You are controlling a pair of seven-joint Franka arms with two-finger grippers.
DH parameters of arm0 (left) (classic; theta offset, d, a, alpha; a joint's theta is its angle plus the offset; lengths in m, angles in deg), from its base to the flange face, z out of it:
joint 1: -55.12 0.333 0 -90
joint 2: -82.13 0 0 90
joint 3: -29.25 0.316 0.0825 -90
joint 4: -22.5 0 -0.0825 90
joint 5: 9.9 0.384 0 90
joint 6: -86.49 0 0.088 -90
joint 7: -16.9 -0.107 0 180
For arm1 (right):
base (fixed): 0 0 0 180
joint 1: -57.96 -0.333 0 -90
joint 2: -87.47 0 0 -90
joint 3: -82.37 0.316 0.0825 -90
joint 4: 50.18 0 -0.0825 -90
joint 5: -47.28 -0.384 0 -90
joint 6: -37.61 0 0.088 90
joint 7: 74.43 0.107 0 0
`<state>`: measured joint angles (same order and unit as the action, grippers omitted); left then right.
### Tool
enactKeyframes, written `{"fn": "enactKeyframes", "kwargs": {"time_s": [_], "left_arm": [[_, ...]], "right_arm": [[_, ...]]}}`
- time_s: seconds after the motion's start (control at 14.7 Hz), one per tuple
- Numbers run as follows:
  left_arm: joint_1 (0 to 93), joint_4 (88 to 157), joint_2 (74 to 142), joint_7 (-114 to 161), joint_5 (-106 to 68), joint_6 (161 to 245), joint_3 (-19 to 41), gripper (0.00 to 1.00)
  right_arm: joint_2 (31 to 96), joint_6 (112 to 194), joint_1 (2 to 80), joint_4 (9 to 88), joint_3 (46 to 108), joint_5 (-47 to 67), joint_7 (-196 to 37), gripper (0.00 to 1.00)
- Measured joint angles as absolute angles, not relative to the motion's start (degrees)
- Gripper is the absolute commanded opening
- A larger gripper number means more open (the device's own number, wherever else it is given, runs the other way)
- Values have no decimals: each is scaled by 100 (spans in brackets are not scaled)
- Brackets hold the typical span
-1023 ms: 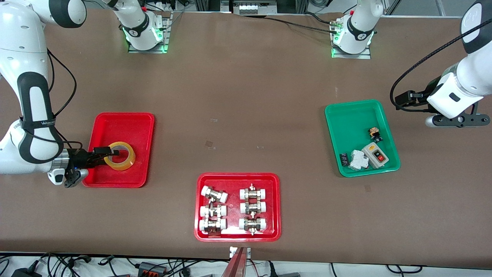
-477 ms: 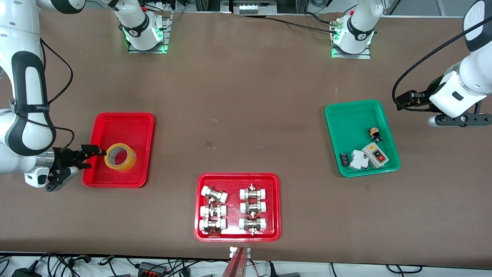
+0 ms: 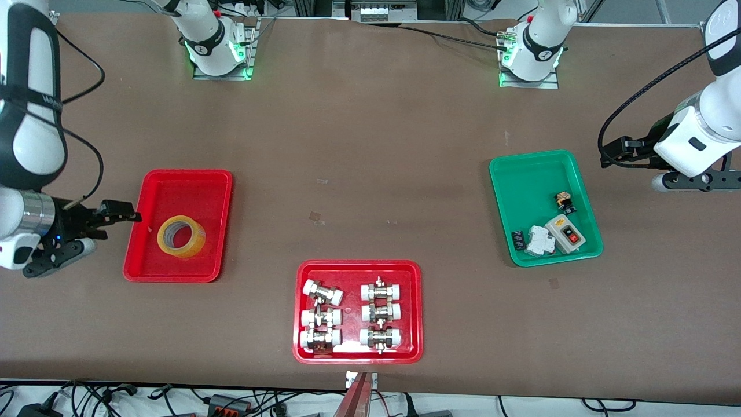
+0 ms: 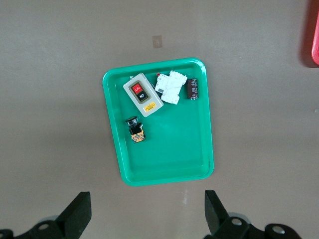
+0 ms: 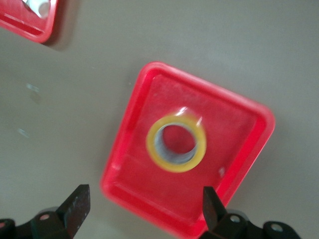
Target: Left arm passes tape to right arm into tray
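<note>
A brown mat covers the bench (image 3: 370, 145), evenly lit. Loose cables (image 3: 87, 399) lie on the pale floor along its edge nearest the front camera. Metal framing (image 3: 376, 8) stands by the bases.

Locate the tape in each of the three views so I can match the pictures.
Front view: the tape lies flat in the plain red tray, toward the right arm's end of the table.
Left wrist view: not in it; only the green tray shows.
Right wrist view: the tape sits mid-picture, inside the same tray.
Shared landmark: the plain red tray around it.
</note>
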<state>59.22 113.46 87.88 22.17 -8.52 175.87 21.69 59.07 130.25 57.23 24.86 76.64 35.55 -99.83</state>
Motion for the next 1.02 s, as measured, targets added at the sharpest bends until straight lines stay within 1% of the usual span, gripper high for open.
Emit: {"fn": "enactKeyframes", "kwargs": {"time_s": [0.34,0.61,0.82,1.02], "left_arm": [[5922,11346,8788,2216,-854,17588,2156,100],[5922,11345,8789,2216,-854,17589,2156,100],[5922,11345,8790,2216,-854,17589,2156,100],[5922,11344,8790,2216,-854,17589,2156,100]], "right_arm": [[6189,12552,5238,2473,7682,3892,-8128,100],[6560,12090,5174,2029,7616,4125,-7826,100],[6808,12014,5199,1818,7455,4288,-7789,100],[6911,12153,5289,1793,7419,4289,-7669,100]]}}
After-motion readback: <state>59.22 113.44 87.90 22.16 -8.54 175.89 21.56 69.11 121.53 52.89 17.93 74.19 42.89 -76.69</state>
